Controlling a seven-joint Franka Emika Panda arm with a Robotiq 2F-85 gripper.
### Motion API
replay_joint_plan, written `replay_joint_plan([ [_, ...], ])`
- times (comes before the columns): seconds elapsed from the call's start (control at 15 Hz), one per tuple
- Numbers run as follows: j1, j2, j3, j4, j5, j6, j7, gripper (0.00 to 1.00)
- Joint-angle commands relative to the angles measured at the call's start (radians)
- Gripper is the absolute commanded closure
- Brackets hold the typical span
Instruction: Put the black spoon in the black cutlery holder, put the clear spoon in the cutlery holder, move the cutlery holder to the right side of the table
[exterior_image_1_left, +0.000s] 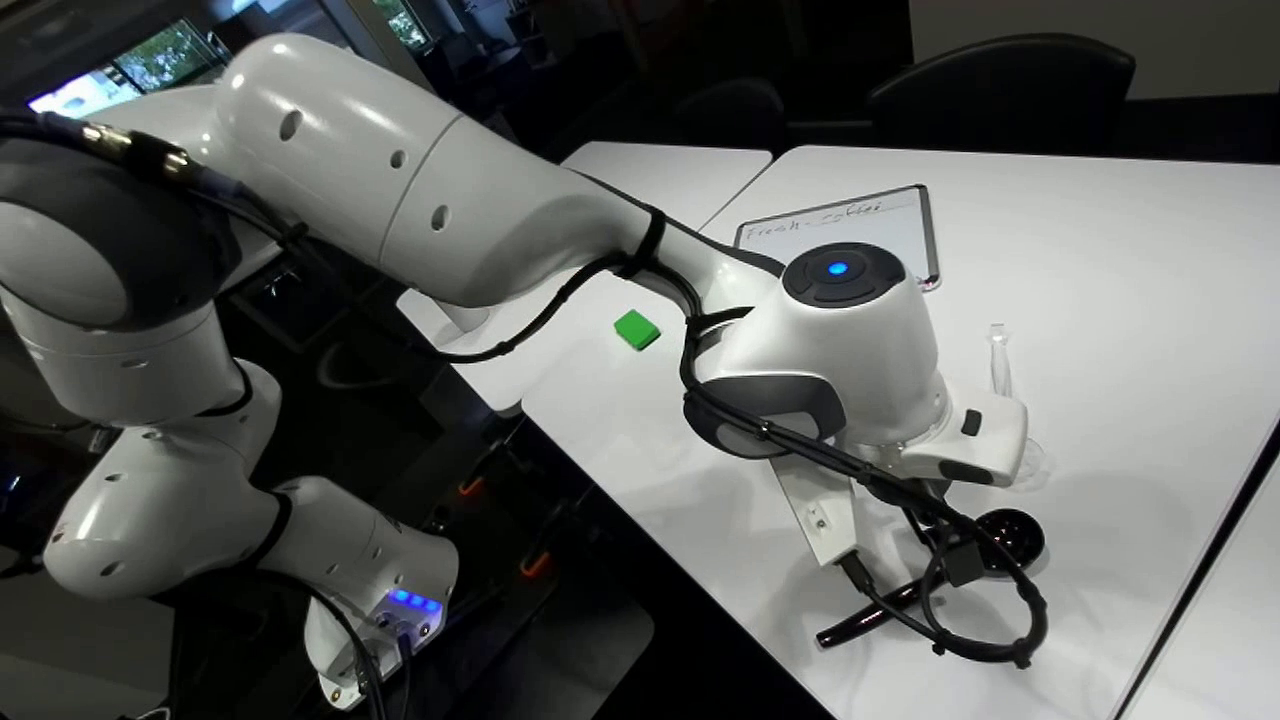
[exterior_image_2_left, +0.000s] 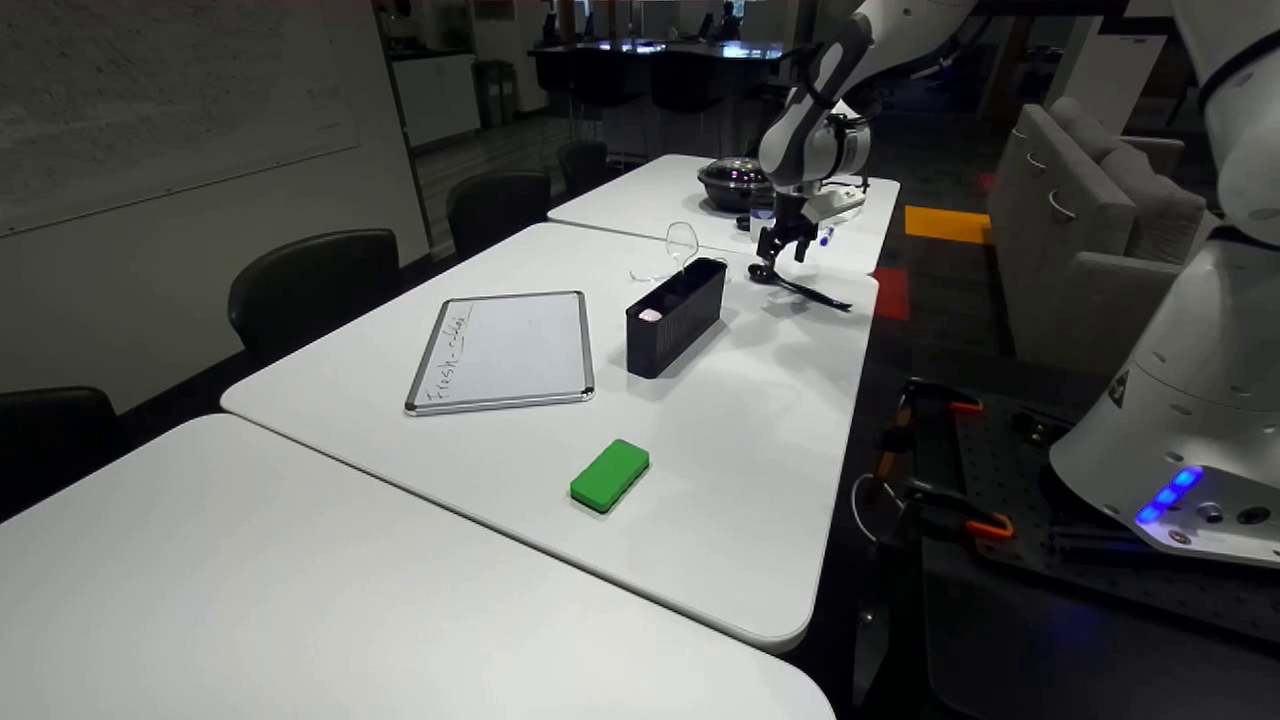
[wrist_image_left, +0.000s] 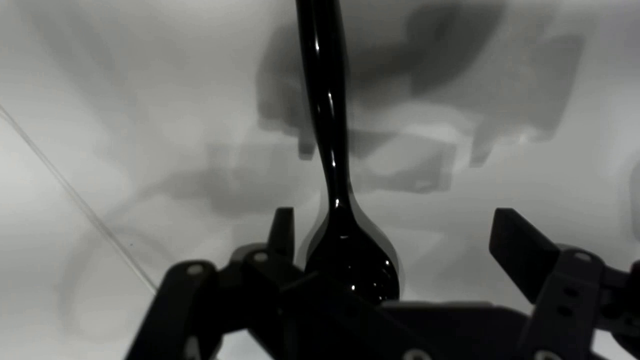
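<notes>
A broad, flat white worktop carries a rectangular whiteboard in a dark-cornered frame. Nearby stands the long, narrow black cutlery holder. The black two-fingered hand is empty, its jaws gaping wide on either side of the glossy black spoon, which lies on the worktop, outside the holder. Near that spoon's bowl lies the transparent round-bowled spoon, partly hidden. A green rectangular block lies well apart.
</notes>
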Motion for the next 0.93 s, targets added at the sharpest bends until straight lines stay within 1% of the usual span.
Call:
replay_joint_plan([
  [0.0,-0.052,0.05,0.043,0.074,-0.002,-0.015,-0.031,0.0],
  [0.4,-0.099,0.117,0.077,0.156,-0.016,-0.035,-0.062,0.0],
  [0.6,-0.106,0.141,0.082,0.181,-0.024,-0.038,-0.066,0.0],
  [0.67,-0.107,0.149,0.083,0.19,-0.028,-0.04,-0.067,0.25],
  [0.73,-0.109,0.155,0.084,0.198,-0.031,-0.042,-0.068,0.26],
  [0.87,-0.11,0.163,0.085,0.208,-0.037,-0.045,-0.066,0.41],
])
